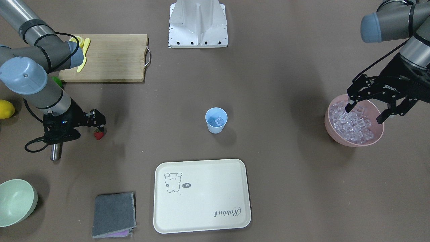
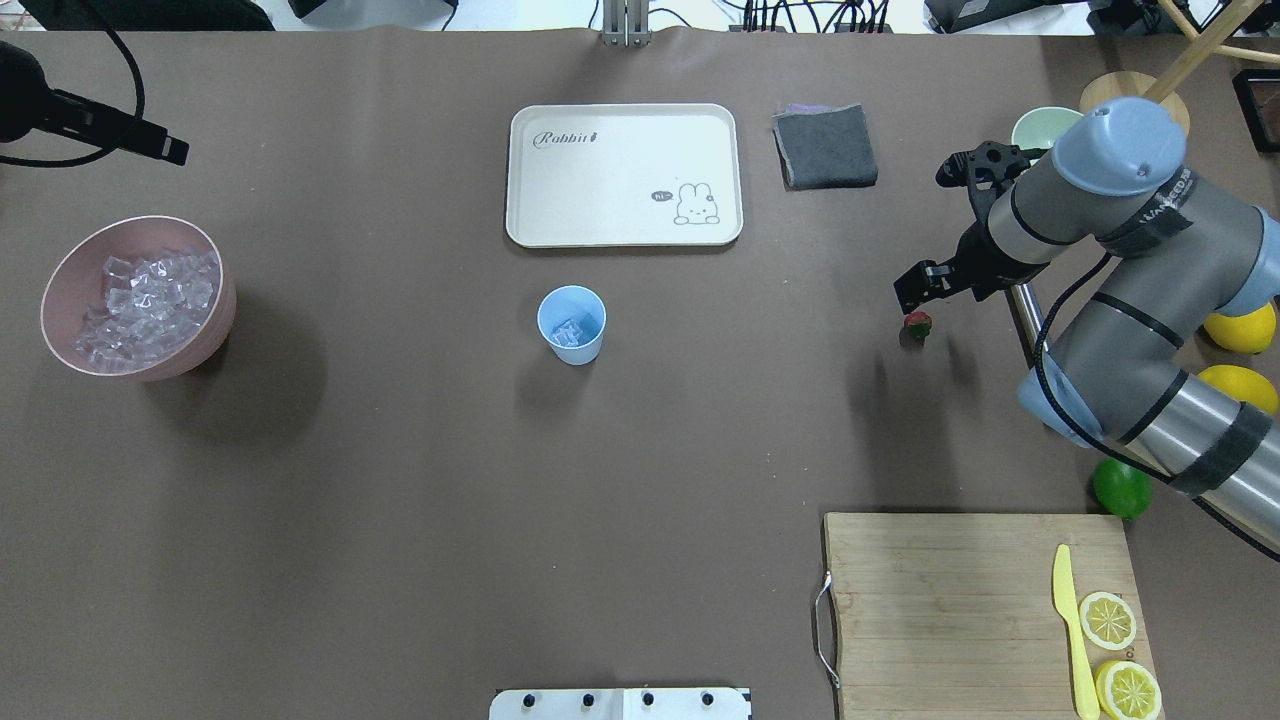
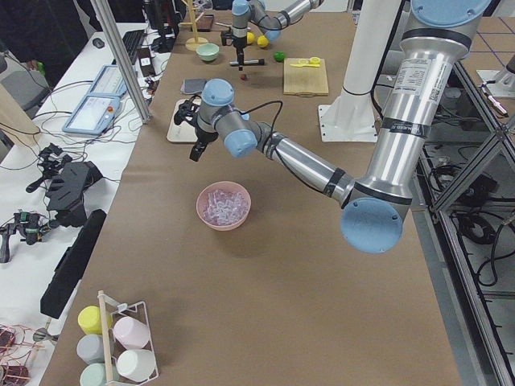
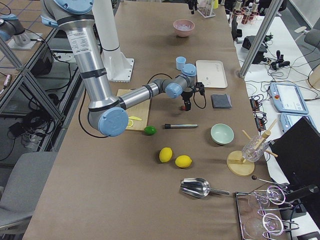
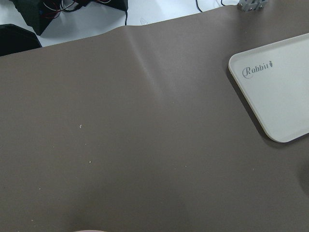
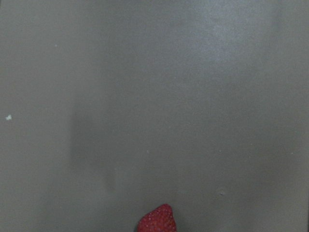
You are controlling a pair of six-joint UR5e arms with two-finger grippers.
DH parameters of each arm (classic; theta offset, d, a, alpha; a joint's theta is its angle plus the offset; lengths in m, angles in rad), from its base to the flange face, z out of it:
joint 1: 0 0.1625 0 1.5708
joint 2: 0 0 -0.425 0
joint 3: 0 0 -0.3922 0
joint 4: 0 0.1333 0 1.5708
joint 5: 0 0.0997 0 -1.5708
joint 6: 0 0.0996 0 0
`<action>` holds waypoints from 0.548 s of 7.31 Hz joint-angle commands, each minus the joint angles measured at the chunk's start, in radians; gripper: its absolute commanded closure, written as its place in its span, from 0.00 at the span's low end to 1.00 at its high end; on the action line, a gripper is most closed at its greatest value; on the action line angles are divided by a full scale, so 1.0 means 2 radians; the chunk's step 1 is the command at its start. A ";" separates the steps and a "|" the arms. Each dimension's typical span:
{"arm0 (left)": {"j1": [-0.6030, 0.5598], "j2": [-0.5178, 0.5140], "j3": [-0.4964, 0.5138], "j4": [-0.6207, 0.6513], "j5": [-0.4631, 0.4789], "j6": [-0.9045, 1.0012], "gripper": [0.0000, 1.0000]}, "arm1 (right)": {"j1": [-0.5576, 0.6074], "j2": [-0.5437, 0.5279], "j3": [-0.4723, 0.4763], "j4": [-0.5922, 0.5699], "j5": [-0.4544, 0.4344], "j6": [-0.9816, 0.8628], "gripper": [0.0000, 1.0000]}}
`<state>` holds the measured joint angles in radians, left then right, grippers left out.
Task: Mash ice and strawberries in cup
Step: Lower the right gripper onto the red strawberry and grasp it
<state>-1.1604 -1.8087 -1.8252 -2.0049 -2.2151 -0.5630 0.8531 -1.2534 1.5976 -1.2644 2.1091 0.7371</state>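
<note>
Cup: the light-blue cup (image 1: 216, 120) stands upright mid-table, just robot-side of the tray, with a few pieces of ice (image 1: 218, 121) in its bottom.
Pink bowl: the pink bowl (image 1: 353, 140) on the robot's left is heaped with ice cubes.
Green bowl: the pale green bowl (image 1: 15, 202) shows nothing inside.
Tray: one cream tray (image 1: 201, 215), bare.
Left gripper: the left gripper (image 1: 366, 109) hangs over the pink bowl, fingers spread apart.
Right gripper: the right gripper (image 1: 99, 128) is low over the strawberry (image 1: 98, 134); its fingers are open and do not grip it.
Surface: brown table covering; grey cloth (image 1: 114, 214), cutting board (image 1: 111, 62), metal muddler (image 1: 55, 152).
Counts: one strawberry, six cups, two bowls, two whole lemons (image 2: 1240, 330), one lime (image 2: 1121, 487).
</note>
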 commanded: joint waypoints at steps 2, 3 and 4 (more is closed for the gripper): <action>0.000 0.000 0.001 0.000 0.000 0.000 0.02 | -0.013 0.006 -0.020 0.006 -0.001 0.000 0.00; 0.000 0.000 0.001 0.000 0.000 0.000 0.02 | -0.015 0.006 -0.021 0.006 -0.001 0.000 0.01; 0.000 0.000 0.001 0.000 0.000 0.000 0.02 | -0.016 0.006 -0.021 0.006 -0.001 0.000 0.02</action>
<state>-1.1612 -1.8086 -1.8241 -2.0049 -2.2151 -0.5630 0.8254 -1.2414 1.5579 -1.2536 2.1062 0.7379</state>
